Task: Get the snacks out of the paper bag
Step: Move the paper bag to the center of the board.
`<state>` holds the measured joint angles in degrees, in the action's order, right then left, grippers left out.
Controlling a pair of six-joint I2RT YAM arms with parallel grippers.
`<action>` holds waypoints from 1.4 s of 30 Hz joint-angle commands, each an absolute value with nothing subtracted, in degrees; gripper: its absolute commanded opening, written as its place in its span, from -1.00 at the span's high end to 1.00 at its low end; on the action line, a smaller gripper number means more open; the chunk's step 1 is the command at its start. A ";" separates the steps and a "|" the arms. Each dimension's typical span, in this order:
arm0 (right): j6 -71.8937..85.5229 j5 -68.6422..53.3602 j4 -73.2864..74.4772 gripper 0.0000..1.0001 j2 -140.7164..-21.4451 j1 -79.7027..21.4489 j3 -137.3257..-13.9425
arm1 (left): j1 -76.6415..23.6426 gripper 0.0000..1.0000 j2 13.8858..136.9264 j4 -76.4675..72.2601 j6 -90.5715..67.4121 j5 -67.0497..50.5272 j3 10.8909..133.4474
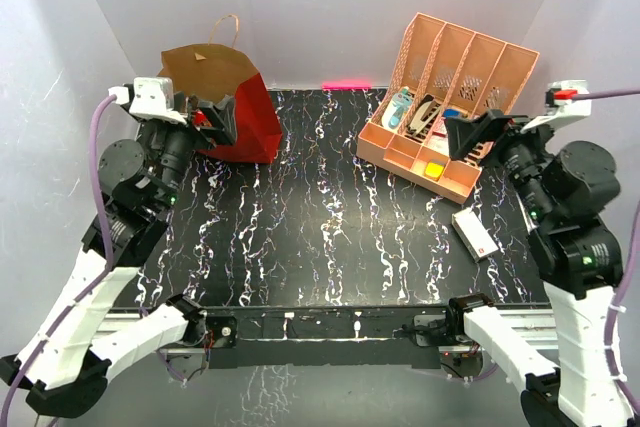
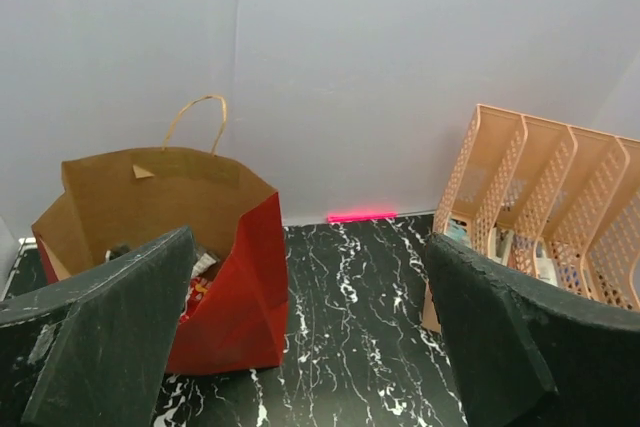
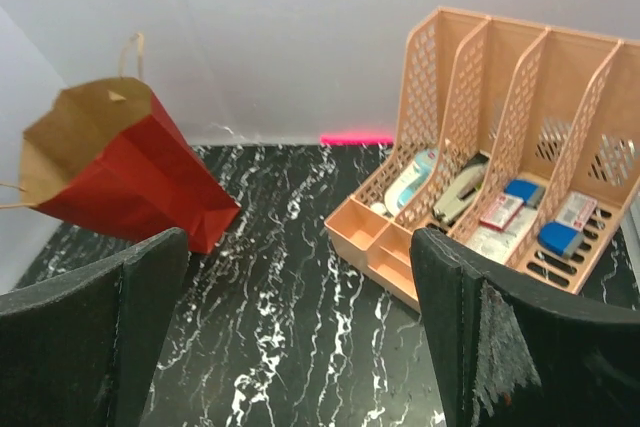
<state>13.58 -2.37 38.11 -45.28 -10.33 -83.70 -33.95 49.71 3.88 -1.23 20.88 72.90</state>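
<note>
Left claw (image 1: 214,119) is held apart beside paper bag (image 1: 252,119); right claw (image 1: 478,133) is held apart near organizer (image 1: 470,182); snacks (image 2: 200,287) are seen inside bag.

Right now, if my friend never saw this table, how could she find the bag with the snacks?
Start at the black marbled table and look to its far left corner, across from the peach organizer. The paper bag stands there with its mouth open. It is the only thing red outside and brown inside, with thin cord handles.

Bright, even light all round, only soft shadows. Barely any glare off the bench (image 1: 330,237); wrist-view jaws look a bit blurry.
</note>
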 commanded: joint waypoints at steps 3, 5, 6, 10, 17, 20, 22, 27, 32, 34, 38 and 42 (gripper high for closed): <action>12.97 3.55 29.90 -0.97 -46.57 -10.28 -74.01 | -29.01 -0.97 51.64 1.27 -4.01 20.63 69.68; 12.69 4.70 27.69 -0.97 -46.70 -10.29 -70.34 | -27.47 -0.97 52.28 0.46 -4.99 20.28 68.33; 12.67 5.55 26.43 -0.97 -46.83 -10.27 -68.35 | -26.64 -0.97 52.72 0.06 -5.56 20.11 67.55; 14.18 9.98 23.36 -0.96 -47.43 -10.26 -61.69 | -24.04 -0.97 54.44 -1.55 -7.77 19.28 64.27; 17.22 11.99 22.20 -0.96 -50.14 -10.17 -55.60 | -22.65 -0.97 56.33 -5.61 -10.79 18.89 58.35; 16.10 7.20 23.69 -0.96 -50.99 -10.18 -55.86 | -23.30 -0.97 56.43 -6.36 -12.47 19.14 56.54; 16.15 4.31 24.49 -0.96 -50.99 -10.14 -56.00 | -24.10 -0.97 56.17 -5.96 -14.05 19.60 55.94; 17.83 0.30 24.43 -0.96 -47.80 -10.12 -53.94 | -26.24 -0.97 55.83 -2.44 -18.14 20.23 57.17; 19.21 -4.10 21.67 -0.96 -42.78 -10.12 -51.66 | -27.47 -0.97 58.09 5.69 -21.12 20.15 61.82; 19.61 -4.91 21.82 -0.96 -41.97 -10.08 -52.01 | -27.70 -0.97 59.19 10.32 -21.69 20.57 64.62; 20.65 -5.50 22.58 -0.96 -41.53 -10.03 -53.41 | -27.89 -0.97 63.36 18.84 -19.89 21.70 72.43; 21.94 -4.84 22.63 -0.96 -41.13 -10.05 -53.50 | -27.82 -0.97 68.71 26.80 -17.41 25.21 81.97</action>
